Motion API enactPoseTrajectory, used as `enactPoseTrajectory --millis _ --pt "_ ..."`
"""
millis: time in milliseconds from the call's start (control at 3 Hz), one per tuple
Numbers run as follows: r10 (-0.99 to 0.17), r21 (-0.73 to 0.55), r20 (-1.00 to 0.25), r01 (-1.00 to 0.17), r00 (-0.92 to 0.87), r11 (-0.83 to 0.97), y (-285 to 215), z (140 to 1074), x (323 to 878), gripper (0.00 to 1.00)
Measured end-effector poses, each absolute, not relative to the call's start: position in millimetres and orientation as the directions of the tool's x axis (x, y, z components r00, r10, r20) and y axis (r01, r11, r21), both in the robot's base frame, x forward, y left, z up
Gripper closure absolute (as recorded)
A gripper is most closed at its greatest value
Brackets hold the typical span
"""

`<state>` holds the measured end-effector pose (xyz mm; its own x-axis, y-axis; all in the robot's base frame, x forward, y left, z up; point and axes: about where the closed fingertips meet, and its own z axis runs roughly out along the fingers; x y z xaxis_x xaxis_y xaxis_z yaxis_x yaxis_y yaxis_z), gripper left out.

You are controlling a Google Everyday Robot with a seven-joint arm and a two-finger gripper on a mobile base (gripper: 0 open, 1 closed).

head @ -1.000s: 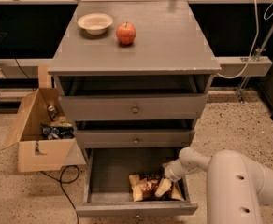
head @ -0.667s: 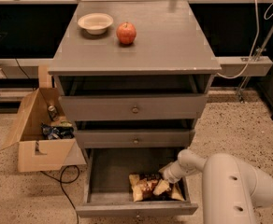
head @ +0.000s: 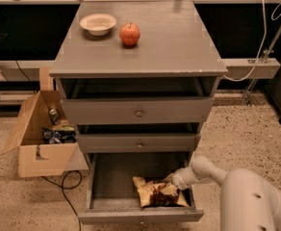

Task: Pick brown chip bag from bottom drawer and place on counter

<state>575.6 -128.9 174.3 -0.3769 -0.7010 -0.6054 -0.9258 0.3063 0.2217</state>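
My hand (head: pixel 173 180) is down in the bottom drawer (head: pixel 112 173). The brown chip bag (head: pixel 155 195) lies just left and in front of it, long axis left-right. Can't tell if my grip's clenched or released.

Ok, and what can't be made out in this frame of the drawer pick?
Camera view only:
- gripper, at the right end of the brown chip bag: whether it has a grasp is unclear where the two overlap.
- Bag lettering: too small to read.
- cardboard box: labels on the contents too small to read.
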Motion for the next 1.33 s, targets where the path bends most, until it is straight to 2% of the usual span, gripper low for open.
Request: enactPoseTrajectory --millis 333,667,1000,1333 --pt "-0.585 0.175 -0.763 -0.960 -0.273 0.219 -137.5 248.7 558.0 0.89" --pt "-0.508 0.014 -0.857 -0.990 -0.085 0.141 -153.0 345.5 532.4 1.00" --pt "-0.484 -0.120 -0.874 -0.983 0.037 0.141 -185.0 441.0 494.2 1.00" --pt "-0.516 -0.226 -0.852 -0.950 0.086 0.215 -234.0 531.5 468.4 1.00"
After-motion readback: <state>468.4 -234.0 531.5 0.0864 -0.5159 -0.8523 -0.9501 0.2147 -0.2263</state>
